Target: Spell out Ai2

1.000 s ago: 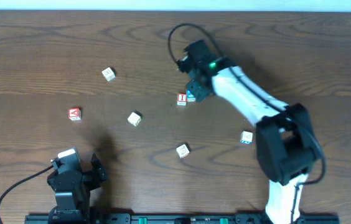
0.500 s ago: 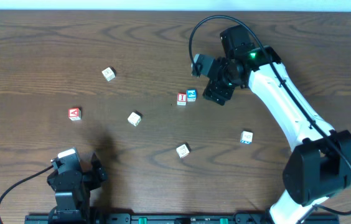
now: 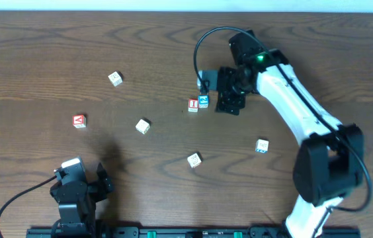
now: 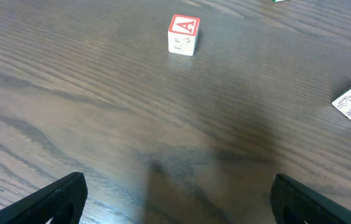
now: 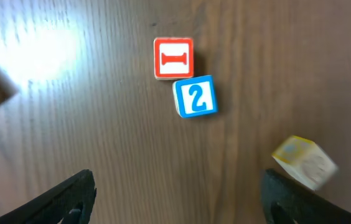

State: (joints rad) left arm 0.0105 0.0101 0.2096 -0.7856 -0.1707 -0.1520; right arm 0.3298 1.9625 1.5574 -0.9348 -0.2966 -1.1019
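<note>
Hovering in overhead just beside the pair: R gripper (image 5: pixel 178 199), jaws spread wide, empty. Below it, blue-bordered white cube w/ blue 2 (image 5: pixel 195 96) touches red-bordered white I cube (image 5: pixel 173 58) at corner, slightly out of line.

Judged: release done. Lift clear w/o brushing 2.

Red-bordered white A cube (image 4: pixel 183 34) well apart. L gripper (image 4: pixel 175 193), wide open, empty, is nearest and shd fetch it, set on I's side away from 2, same row.

Vs 1 s ago: R gripper was down over 2, now off it. Cubes and L arm unmoved.

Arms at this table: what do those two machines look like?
The right arm has white shells with black joints, a small green light and a looping black cable. The left arm is black with a pale patch on top and a black cable. The left claw and right claw have black fingers.
</note>
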